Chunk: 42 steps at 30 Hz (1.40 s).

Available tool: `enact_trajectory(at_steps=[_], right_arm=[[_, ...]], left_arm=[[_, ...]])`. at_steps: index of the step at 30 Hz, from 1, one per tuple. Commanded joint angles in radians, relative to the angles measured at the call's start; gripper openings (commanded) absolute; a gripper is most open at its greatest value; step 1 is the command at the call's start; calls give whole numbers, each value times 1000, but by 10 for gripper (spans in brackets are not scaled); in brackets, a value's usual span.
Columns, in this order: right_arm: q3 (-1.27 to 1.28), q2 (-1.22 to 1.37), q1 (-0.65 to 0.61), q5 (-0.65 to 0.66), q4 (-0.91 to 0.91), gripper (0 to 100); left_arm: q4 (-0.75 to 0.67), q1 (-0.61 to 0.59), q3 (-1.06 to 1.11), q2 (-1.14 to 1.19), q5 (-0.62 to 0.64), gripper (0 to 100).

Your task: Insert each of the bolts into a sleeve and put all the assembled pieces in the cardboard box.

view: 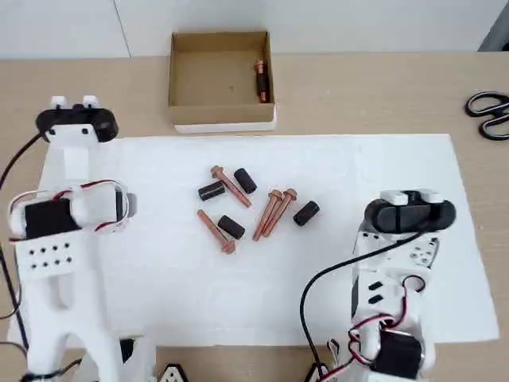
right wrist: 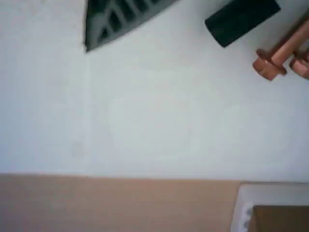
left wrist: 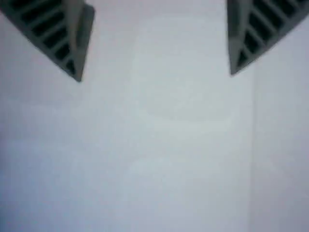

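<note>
White sheet (view: 159, 294) on your table: left gripper (left wrist: 155, 76) hangs with fingers spread wide over paper, right gripper (right wrist: 111, 19) spread you cannot tell, four loose bolts (view: 231, 185) and four black sleeves (view: 306, 213) mid-sheet, beyond them the cardboard box (view: 171, 79) holding one assembled piece (view: 261, 81).

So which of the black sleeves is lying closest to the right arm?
The sleeve just right of the two side-by-side bolts in the high view; the other three lie beyond that pair, farther off.
</note>
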Motion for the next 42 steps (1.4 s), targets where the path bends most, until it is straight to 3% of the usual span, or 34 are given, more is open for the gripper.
enact_trajectory(at_steps=[1,9,16,22,27,32,42], right_arm=[[-87,56,8,44,-47,277],[-370,544,10,106,-88,279],[-852,1165,-25,103,153,278],[-1286,1612,-81,-158,507,279],[-1481,1764,-214,-224,702,279],[-1496,1825,-325,-265,699,281],[-1494,1897,-377,-269,622,278]], left_arm=[[-34,-5,-13,14,55,187],[-55,92,-13,18,68,186],[-55,137,-13,20,68,186],[-51,138,-7,20,68,186],[-49,138,-5,20,68,186],[-52,140,-5,20,68,186],[-55,140,5,20,68,186]])
